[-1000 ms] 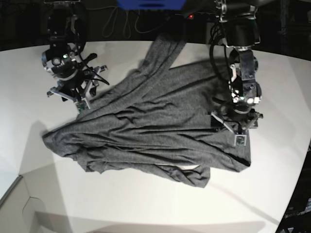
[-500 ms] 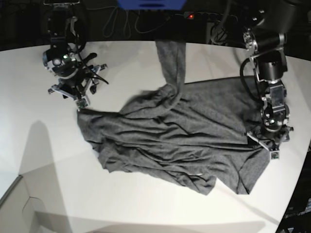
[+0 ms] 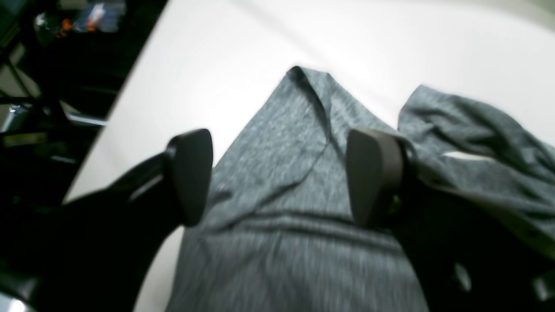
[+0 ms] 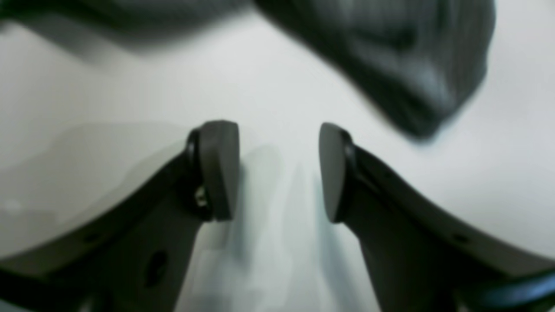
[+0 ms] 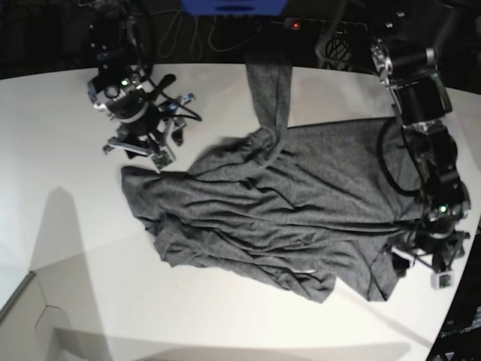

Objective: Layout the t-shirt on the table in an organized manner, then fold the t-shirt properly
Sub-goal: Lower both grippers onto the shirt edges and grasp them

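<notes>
White tabletop (image 5: 68, 248) fills most of what we see from the base view. Going from left to right, we come first to our right tool (image 5: 143, 147). It sits near the far left side of the tabletop, just beside the upper left corner of the t-shirt (image 5: 270, 218). In the right wrist view this tool (image 4: 279, 171) has its two pads apart, with only bare tabletop (image 4: 108, 86) between them. A blurry lump of the t-shirt (image 4: 412, 56) lies ahead of it and to the right, not touching the pads.

Next comes the dark grey t-shirt itself. It lies wrinkled across the middle of the tabletop, spread wide but bunched in many folds. One long strip of it runs up to the far edge of the tabletop.

Last, at the right, we see our left tool (image 5: 428, 267). It is at the lower right corner of the t-shirt, close to the edge of the tabletop. In the left wrist view its pads (image 3: 279, 177) stand wide apart above the cloth (image 3: 286, 173), which passes under the gap. We cannot tell if the pads touch the cloth.
</notes>
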`<state>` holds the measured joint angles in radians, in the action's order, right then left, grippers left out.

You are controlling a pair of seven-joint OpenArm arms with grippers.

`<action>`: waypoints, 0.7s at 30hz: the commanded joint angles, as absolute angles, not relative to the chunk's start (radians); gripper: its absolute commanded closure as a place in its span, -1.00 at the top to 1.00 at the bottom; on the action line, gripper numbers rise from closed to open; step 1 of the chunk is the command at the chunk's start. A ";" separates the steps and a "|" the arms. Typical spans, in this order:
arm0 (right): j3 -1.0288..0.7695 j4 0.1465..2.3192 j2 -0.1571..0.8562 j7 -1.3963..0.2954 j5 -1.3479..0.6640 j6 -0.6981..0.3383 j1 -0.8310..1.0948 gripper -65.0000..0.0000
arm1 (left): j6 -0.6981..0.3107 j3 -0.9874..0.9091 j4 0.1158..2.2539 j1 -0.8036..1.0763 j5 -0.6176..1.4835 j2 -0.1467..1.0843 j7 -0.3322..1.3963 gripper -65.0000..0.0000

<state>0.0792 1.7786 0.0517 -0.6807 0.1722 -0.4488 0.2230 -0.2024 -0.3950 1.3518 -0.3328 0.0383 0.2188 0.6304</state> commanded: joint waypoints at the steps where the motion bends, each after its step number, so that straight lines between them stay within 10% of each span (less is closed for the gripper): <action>1: 0.094 1.799 0.038 -0.664 0.163 -0.452 0.219 -0.05 | -0.197 -0.398 1.382 -0.312 0.051 0.231 0.631 0.42; 21: 0.199 1.606 0.013 -0.556 0.163 -0.452 0.091 -0.05 | -0.197 -0.398 1.326 -0.054 0.058 0.222 0.634 0.43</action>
